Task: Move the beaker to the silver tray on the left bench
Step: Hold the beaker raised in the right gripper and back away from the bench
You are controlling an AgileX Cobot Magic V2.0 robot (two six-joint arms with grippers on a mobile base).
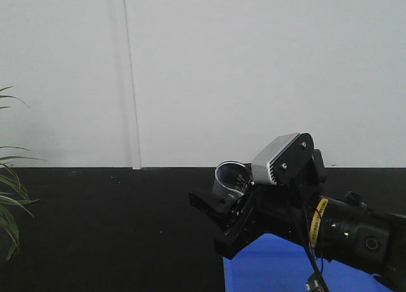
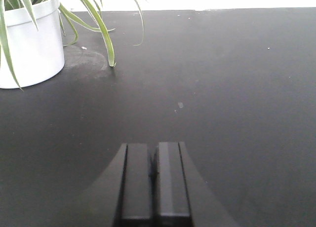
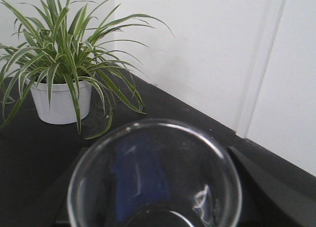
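The right gripper (image 1: 223, 202) is clasping the small clear cylindrical glass beaker (image 1: 229, 176), tilted, at the lower centre of the front view, over the flat matte black bench worktop (image 1: 95, 228) and just upper left of a blue plastic tray (image 1: 273, 270). The left gripper (image 2: 154, 182) is hanging clenched on nothing at the bottom centre of its view; a white round plant pot (image 2: 29, 49) is standing at that view's upper left.
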